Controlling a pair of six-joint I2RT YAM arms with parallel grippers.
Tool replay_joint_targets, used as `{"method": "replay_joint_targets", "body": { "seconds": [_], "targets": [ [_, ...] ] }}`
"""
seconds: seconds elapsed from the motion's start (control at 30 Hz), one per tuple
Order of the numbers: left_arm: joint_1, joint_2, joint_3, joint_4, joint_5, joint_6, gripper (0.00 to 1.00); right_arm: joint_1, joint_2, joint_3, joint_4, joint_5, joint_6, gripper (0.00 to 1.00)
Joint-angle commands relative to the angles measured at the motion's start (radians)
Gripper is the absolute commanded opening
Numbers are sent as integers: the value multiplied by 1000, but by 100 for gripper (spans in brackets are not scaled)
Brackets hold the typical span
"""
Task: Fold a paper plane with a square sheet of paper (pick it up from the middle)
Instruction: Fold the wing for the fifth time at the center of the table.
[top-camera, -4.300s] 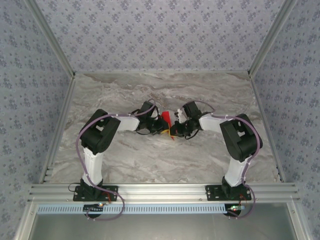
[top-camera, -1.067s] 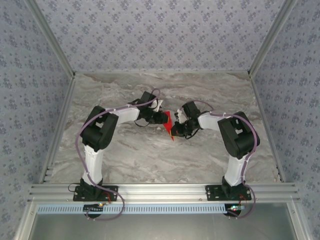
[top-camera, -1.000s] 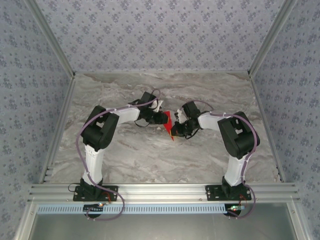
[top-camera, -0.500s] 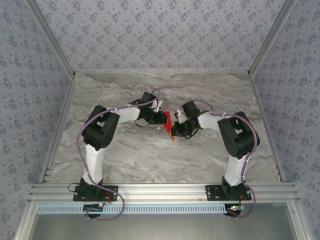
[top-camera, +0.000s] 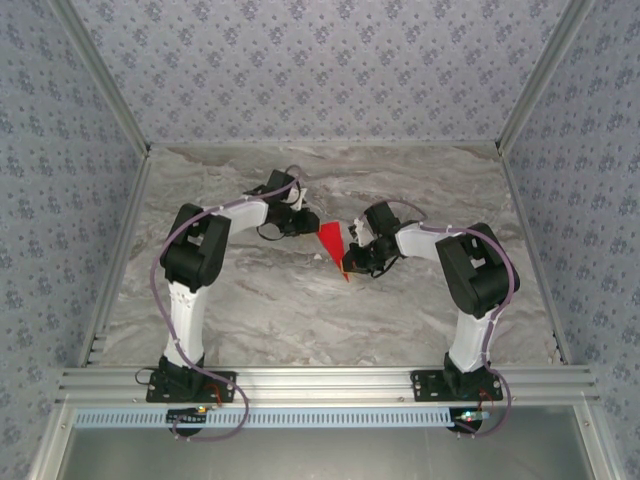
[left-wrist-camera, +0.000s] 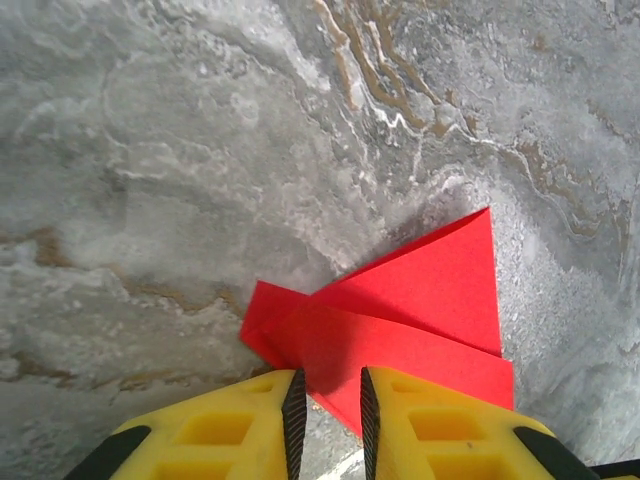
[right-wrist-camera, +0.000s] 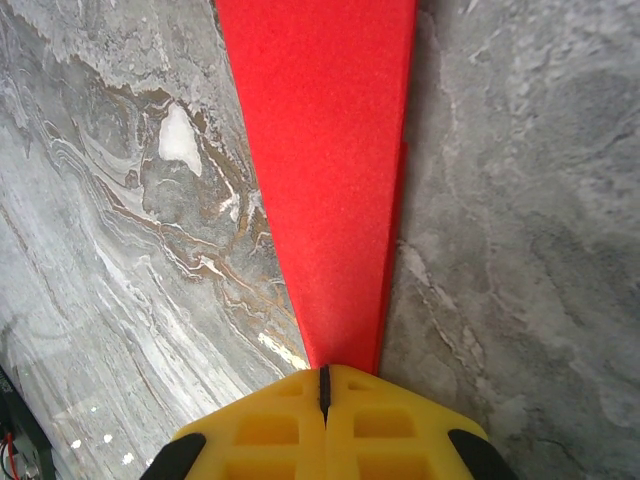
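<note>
Two things, quick: where's the red paper plane (top-camera: 331, 239), and who has it? (booth)

Middle of the tabletop (top-camera: 250, 320), between my two arms. It's folded into a long wedge with the narrow tip toward my bases. My right fingers (right-wrist-camera: 260, 430) are pressed flat together on that narrow end. From the right wrist, the red runs straight away from them and widens. (me)

And the left? (booth)

My left fingers (left-wrist-camera: 230, 430) sit at the wide end, on its far-left side. Narrow gap between them, pads apart. From the left wrist I see layered flaps spreading ahead, one sharp corner pointing away to the right, and the paper's near edge reaching the gap. Whether either pad touches it, I can't tell. (me)

Is it lying flat? (booth)

Right wrist has it low over the grey marble. Touching or just above, I can't say. (me)
</note>
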Motion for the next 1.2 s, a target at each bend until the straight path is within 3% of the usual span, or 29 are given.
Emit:
{"method": "replay_joint_targets", "body": {
  "seconds": [0.0, 0.23, 0.5, 0.77, 1.17],
  "targets": [
    [50, 28, 46, -61, -123, 10, 26, -2, 54, -41, -186, 135, -20, 0],
    [68, -39, 75, -84, -119, 16, 24, 0, 52, -36, -190, 135, -17, 0],
    [-16, -209, -184, 191, 44, -134, 17, 5, 56, -31, -199, 143, -10, 0],
    [-169, -145, -191, 259, 68, -193, 10, 9, 59, -31, -206, 153, -8, 0],
    [-181, -57, -186, 227, 39, -178, 7, 15, 83, -28, -231, 182, -7, 0]
  ]
}}
